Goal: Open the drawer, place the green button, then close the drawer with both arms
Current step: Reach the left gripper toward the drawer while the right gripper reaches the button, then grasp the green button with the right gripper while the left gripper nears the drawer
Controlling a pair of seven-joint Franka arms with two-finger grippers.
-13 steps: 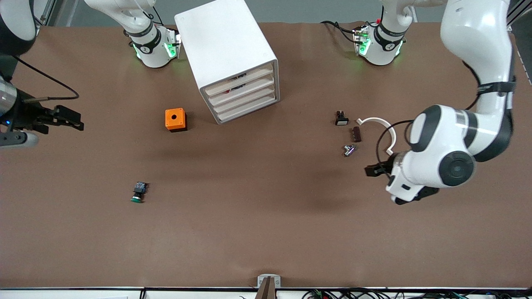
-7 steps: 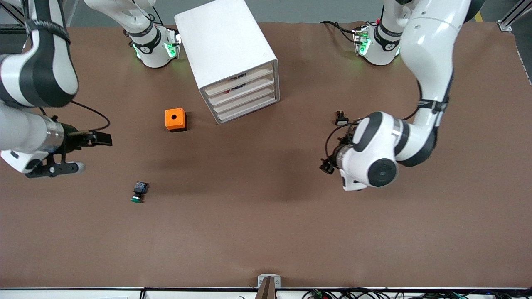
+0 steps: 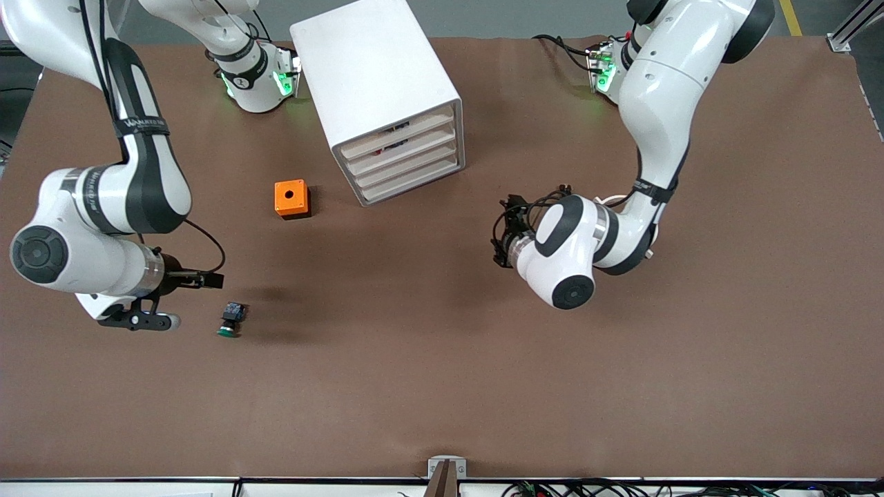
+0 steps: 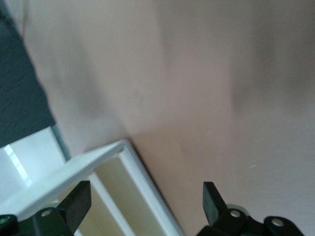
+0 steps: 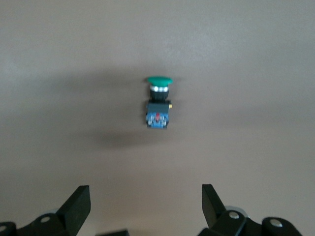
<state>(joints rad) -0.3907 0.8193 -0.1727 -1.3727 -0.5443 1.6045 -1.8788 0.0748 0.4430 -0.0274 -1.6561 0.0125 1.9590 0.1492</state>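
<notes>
The white cabinet stands between the two arm bases, with four alike drawers all pushed in. The button, green cap and black-and-blue body, lies on its side on the table toward the right arm's end. It also shows in the right wrist view. My right gripper is open and empty, well above the button and apart from it; its open fingertips frame bare table in the right wrist view. My left gripper is open and empty, beside the cabinet's drawer side. In the left wrist view it faces a cabinet corner.
An orange box with a round hole stands next to the cabinet, toward the right arm's end. A black switch peeks out by the left arm's forearm, which hides other small parts there.
Both arms swung inward. The right gripper came down toward the button. The left gripper moved across the small parts toward the cabinet's drawer side. Nothing was grasped.
</notes>
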